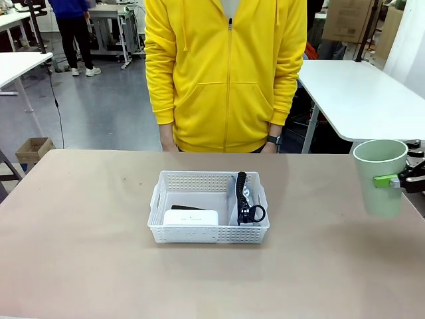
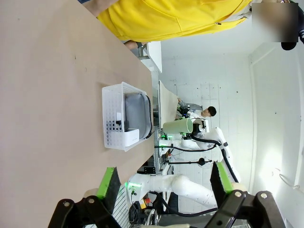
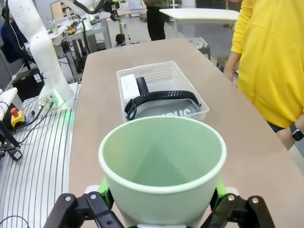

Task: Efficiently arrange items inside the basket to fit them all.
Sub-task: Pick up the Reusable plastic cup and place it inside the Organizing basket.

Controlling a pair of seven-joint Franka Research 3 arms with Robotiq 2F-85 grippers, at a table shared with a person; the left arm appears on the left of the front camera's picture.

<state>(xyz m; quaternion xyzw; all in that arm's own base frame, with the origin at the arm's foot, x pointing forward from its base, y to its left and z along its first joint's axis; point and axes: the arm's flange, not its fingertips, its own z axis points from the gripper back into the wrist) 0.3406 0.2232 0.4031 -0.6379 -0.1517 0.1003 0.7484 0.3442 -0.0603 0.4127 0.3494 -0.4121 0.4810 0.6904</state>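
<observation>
The pale green cup (image 1: 380, 175) hangs upright above the desk (image 1: 80, 252), out at three o'clock from the basket (image 1: 208, 207), clamped in the right pincer (image 1: 396, 181) and well apart from it. By my reading, the cup is the last item to go in, and the next move calls for carrying it over and finding room. The right wrist view shows the grey pouch (image 3: 168, 109), white box (image 3: 129, 85) and black strap (image 3: 142, 85) filling the basket. The left wrist view shows the left pincer (image 2: 165, 183) spread wide, holding nothing.

Box (image 1: 191, 217) left of pouch (image 1: 244, 199) in basket (image 1: 208, 234) (cup (image 1: 380, 177) far right).
</observation>
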